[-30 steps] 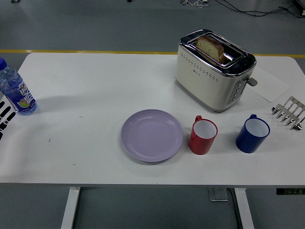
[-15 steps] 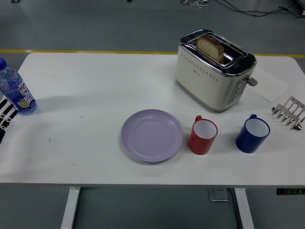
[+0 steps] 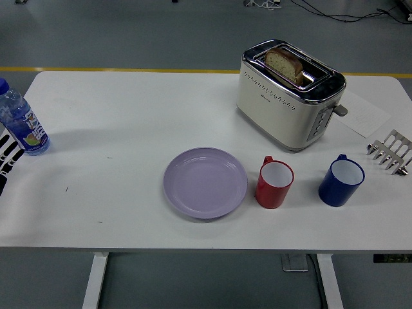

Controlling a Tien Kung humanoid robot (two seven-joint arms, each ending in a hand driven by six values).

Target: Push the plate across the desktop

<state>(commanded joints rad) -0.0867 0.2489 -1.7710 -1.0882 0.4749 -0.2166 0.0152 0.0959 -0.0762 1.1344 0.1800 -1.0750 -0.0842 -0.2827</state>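
The left hand (image 3: 8, 158) had crept slightly inward at the table's (image 3: 129, 109) left edge, fingers spread, well apart from the lavender plate (image 3: 205, 182).

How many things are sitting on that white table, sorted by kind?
Plates: 1, the lilac plate
Mugs: 2, the red mug and the blue mug
Toasters: 1, the cream toaster with a bread slice in its slot
Water bottles: 1, the water bottle
Toast racks: 1, the metal toast rack
Paper sheets: 1, the paper sheet
Total: 7

One plate (image 3: 205, 183), two mugs (image 3: 275, 184), one toaster (image 3: 288, 94), one bottle (image 3: 20, 120), one toast rack (image 3: 391, 152), one bread slice (image 3: 284, 64)
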